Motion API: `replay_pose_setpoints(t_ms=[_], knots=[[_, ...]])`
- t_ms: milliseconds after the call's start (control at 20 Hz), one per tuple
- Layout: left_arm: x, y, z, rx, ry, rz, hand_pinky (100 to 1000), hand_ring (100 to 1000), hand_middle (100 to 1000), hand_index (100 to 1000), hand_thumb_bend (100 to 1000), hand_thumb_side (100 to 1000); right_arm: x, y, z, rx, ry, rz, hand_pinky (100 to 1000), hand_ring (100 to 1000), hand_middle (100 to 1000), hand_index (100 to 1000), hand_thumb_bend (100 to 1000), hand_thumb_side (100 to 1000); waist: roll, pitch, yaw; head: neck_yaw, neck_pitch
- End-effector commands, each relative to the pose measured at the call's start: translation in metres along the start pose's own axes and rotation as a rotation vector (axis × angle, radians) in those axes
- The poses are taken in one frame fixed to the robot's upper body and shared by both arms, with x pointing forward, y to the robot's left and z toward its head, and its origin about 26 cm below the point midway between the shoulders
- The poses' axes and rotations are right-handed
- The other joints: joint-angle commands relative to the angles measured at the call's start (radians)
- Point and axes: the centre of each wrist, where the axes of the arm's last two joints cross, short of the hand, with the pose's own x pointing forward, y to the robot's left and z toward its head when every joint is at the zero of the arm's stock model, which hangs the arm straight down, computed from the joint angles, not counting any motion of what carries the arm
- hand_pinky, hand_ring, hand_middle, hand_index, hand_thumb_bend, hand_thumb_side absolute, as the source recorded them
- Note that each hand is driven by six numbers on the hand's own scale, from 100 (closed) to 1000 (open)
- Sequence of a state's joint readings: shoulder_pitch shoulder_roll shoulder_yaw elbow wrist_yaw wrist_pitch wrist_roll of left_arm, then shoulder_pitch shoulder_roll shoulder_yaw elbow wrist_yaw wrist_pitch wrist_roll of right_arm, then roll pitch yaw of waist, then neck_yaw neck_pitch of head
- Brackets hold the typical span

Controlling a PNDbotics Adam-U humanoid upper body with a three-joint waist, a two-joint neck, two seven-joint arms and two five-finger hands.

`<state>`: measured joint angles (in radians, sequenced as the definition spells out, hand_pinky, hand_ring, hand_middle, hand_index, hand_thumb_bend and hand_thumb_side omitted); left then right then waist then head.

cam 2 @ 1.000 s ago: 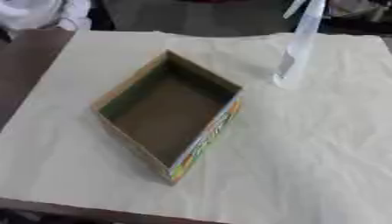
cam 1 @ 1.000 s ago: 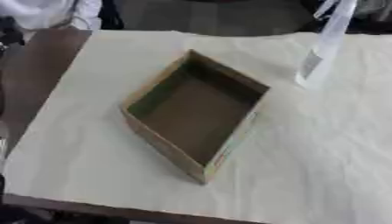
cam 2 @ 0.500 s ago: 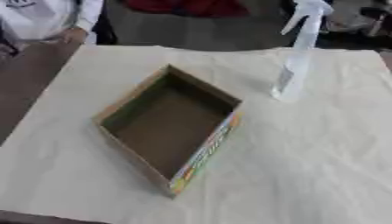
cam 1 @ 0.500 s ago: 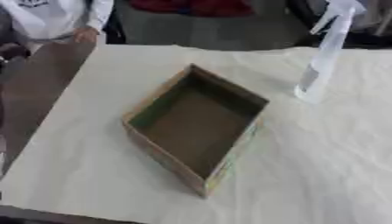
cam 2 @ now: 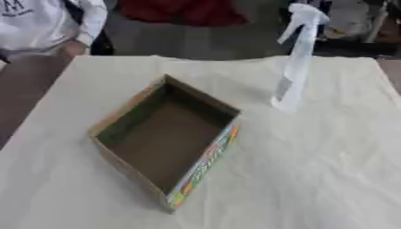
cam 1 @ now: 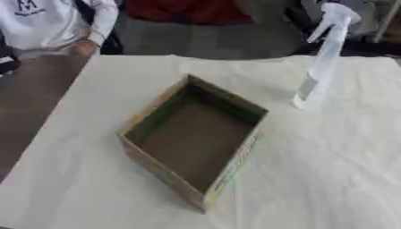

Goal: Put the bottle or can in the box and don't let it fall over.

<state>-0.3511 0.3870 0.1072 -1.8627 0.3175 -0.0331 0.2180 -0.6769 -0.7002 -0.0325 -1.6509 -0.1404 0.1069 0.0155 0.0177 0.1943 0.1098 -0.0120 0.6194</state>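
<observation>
Left eye view, looking down onto a table draped in a cream cloth [cam 1: 337, 179]. Standing upright toward the far right: a tall, slim spray bottle [cam 1: 316, 78], translucent white with a trigger head, resting on the cloth and touching nothing else. Possibly holding some clear liquid, though hard to tell through the pale plastic. Sitting near the middle, turned cornerwise: an open cardboard box [cam 1: 233, 166], shallow and empty, carrying colourful print along its near right wall. Lying apart from the bottle, with bare cloth between.

Compared with a moment earlier, now sitting lower in the picture, box and bottle alike, and showing the whole trigger head. Shifting together, so reading as the head camera tilting, not as anything moving on the table.

Meaning for the task: not yet begun, with the bottle outside the box and unlifted. Showing neither robot hand in either view, so leaving spread or curled impossible to tell. Judging ahead: probably calling for a grasp around the bottle's body and a level set-down on the box floor, being tall, narrow and likely to tip.
</observation>
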Motion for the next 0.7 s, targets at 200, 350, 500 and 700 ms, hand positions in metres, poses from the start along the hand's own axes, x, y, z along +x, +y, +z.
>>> replay_pose_setpoints(t_ms=[200,350,500,700], knots=[[0.011,0.002,-0.006,-0.033,-0.033,-0.023,717,721,734,877,253,631,-0.003,-0.022,-0.033,0.075,0.060,0.251,894,949,916,921,100,791,-0.005,-0.035,-0.004,-0.007,0.025],[0.010,0.001,-0.006,-0.037,-0.031,-0.023,716,721,733,876,253,629,-0.009,-0.024,-0.051,0.101,0.088,0.309,893,949,915,923,100,811,-0.007,-0.039,-0.007,-0.005,0.033],[0.011,0.000,-0.007,-0.042,-0.032,-0.021,716,721,733,875,254,627,-0.018,-0.024,-0.068,0.119,0.121,0.345,887,939,909,921,100,827,-0.009,-0.043,-0.010,-0.006,0.038],[0.011,-0.002,-0.008,-0.053,-0.035,-0.017,716,721,732,875,254,625,-0.037,-0.024,-0.087,0.118,0.191,0.371,886,935,907,920,100,842,-0.011,-0.047,-0.011,-0.011,0.035]])
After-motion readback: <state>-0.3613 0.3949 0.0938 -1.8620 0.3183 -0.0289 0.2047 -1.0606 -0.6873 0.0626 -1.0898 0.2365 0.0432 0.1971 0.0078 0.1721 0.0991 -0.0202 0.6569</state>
